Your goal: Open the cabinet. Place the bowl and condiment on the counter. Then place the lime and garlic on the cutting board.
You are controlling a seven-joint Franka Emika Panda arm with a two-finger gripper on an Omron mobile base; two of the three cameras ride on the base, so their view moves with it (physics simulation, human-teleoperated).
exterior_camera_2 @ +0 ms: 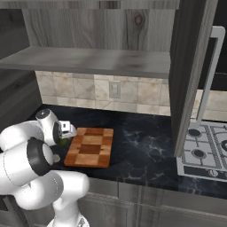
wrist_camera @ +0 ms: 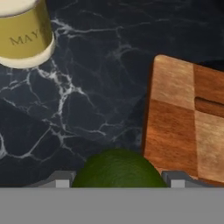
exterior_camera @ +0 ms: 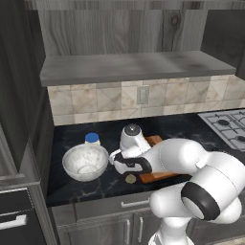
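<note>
We see the cabinet [exterior_camera_2: 190, 75] open, its shelf [exterior_camera: 134, 67] bare above the black marble counter [exterior_camera_2: 142, 142]. On the counter, the cutting board [exterior_camera_2: 91, 147] lies just at 3 o'clock of the arm. The bowl [exterior_camera: 85, 161] sits at the arm's 9 o'clock, with the blue-lidded jar [exterior_camera: 92, 139] at the bowl's 12 o'clock. The garlic [exterior_camera: 130, 179] rests at the board's near edge. Our gripper [wrist_camera: 118, 178] holds the lime [wrist_camera: 117, 168] between its jaws, just beside the board's edge.

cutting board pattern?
Checkered light and dark brown wood blocks; the cutting board shows best in the right base view.
</note>
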